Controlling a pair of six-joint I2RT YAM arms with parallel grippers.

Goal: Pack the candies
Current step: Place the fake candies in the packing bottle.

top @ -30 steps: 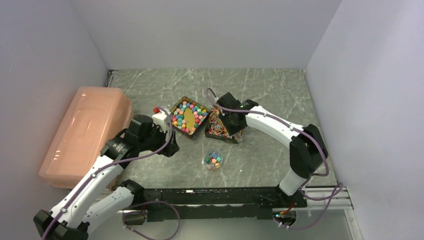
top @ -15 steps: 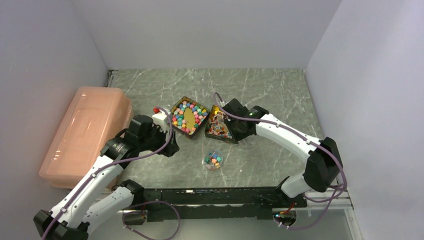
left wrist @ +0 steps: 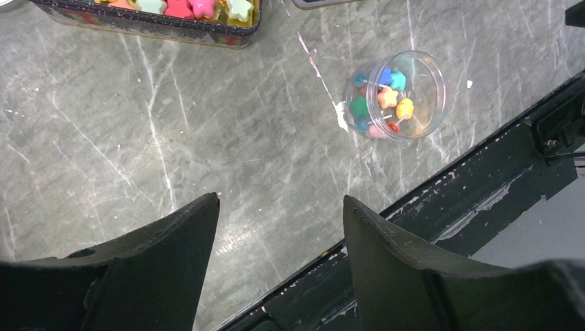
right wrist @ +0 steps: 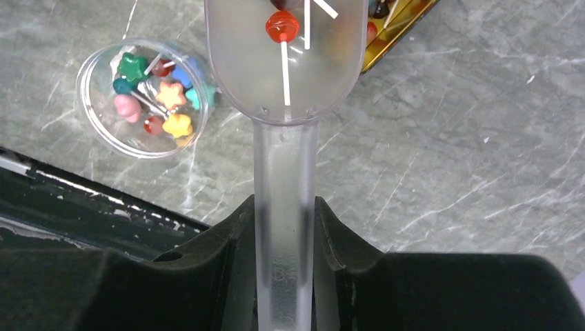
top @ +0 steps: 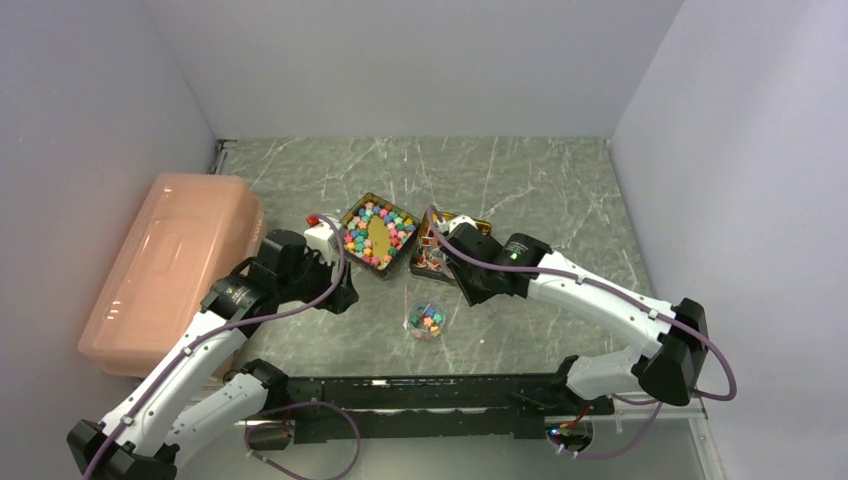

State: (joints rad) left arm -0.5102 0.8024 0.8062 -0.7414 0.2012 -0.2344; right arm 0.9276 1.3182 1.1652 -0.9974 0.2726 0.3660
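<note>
Red candy (right wrist: 283,26), stick pointing back along the scoop (right wrist: 324,69) to its handle; outstretched right gripper (right wrist: 285,221) clamps that, left gripper (left wrist: 279,234) hangs open.

This is looking like a robotics lab test cell: bare pale walls (top: 400,60) are boxing in a grey marble-patterned tabletop (top: 520,170) under the left gripper (left wrist: 279,207), and a black mounting rail (top: 420,385) is running close beside it.
</note>
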